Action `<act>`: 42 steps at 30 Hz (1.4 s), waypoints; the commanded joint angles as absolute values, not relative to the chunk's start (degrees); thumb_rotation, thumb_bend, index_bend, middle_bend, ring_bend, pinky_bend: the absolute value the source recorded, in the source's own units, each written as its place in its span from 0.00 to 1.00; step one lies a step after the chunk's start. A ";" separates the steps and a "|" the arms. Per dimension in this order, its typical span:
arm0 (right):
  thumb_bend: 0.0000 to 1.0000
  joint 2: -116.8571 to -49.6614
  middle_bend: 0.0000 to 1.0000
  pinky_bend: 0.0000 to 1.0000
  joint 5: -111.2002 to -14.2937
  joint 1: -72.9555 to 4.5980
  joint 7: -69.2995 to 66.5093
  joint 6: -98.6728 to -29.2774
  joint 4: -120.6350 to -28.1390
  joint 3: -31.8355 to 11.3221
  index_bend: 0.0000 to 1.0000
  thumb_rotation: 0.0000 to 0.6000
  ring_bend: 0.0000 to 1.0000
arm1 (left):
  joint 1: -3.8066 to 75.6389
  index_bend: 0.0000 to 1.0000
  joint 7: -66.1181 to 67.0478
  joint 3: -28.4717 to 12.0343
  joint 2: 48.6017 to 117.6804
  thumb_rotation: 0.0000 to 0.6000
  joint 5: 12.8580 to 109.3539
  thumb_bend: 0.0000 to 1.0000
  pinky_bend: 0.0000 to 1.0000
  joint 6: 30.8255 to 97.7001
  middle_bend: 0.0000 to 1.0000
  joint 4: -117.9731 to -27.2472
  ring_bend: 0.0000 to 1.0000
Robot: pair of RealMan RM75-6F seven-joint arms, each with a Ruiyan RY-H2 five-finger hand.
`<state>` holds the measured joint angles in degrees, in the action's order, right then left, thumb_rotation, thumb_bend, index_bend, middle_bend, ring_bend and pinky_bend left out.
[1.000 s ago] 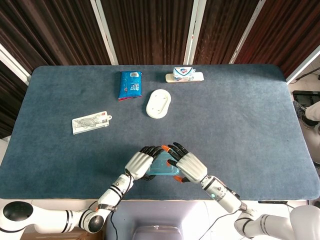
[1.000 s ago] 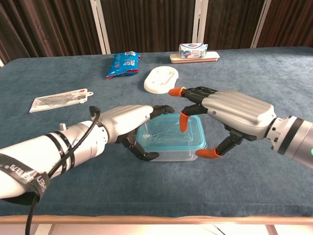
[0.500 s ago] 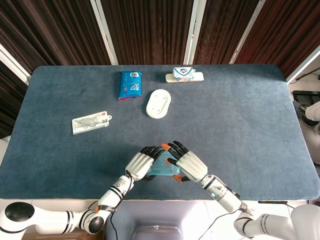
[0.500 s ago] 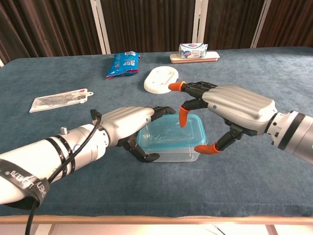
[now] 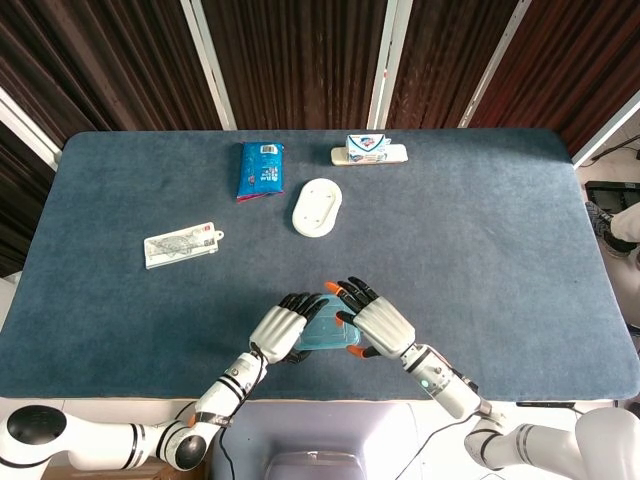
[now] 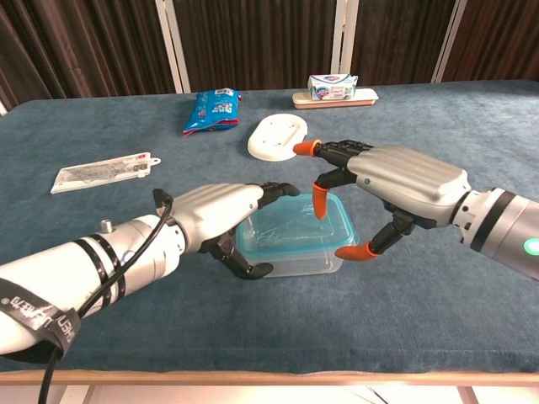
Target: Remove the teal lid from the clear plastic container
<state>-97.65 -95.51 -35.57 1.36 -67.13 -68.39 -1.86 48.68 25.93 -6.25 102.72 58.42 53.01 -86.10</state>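
The clear plastic container [image 6: 290,263] with its teal lid [image 6: 290,225] stands near the table's front edge, between my two hands, and shows in the head view as the lid [image 5: 326,338]. My left hand [image 6: 221,212] [image 5: 281,329] grips the container's left end, fingers over the top and thumb against the front wall. My right hand [image 6: 402,187] [image 5: 376,322] reaches over the right end. One orange fingertip [image 6: 321,202] presses on the lid, and the thumb sits at the lid's right front corner, which looks slightly raised.
Further back lie a white oval dish [image 6: 278,136] [image 5: 317,207], a blue packet [image 6: 210,109] [image 5: 260,168] and a soap box on a tray [image 6: 333,87] [image 5: 368,150]. A flat packaged card [image 6: 103,172] [image 5: 180,245] lies at the left.
My right hand has drawn toward the container, its thumb lifting with the lid's right corner. The left hand keeps its hold on the left end.
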 commanded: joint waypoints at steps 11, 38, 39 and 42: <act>0.43 -97.88 0.04 0.00 -95.93 -35.98 0.43 -69.56 -66.77 -2.54 0.61 1.00 0.00 | 48.48 0.00 25.95 -6.17 101.92 1.00 58.17 0.31 0.68 52.15 0.58 -86.55 0.64; 0.68 -100.12 0.15 0.00 -99.30 -37.85 0.77 -72.24 -60.79 -1.15 0.79 1.00 0.00 | 47.75 0.00 25.82 -5.18 100.32 1.00 60.03 0.31 0.67 52.45 0.58 -88.39 0.64; 0.68 -100.19 0.15 0.00 -99.45 -37.77 0.60 -72.78 -60.60 -1.15 0.79 1.00 0.01 | 47.68 0.00 25.70 -5.19 100.35 1.00 60.28 0.31 0.66 52.59 0.58 -88.19 0.64; 0.68 -100.30 0.16 0.00 -100.09 -37.55 0.11 -74.45 -60.12 -1.04 0.81 1.00 0.02 | 47.31 0.00 25.29 -5.03 100.47 1.00 61.97 0.31 0.56 53.61 0.56 -87.41 0.59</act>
<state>-100.21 -99.78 -37.68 0.35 -73.86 -60.38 -1.09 47.51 25.52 -5.11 100.41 61.32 53.15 -87.78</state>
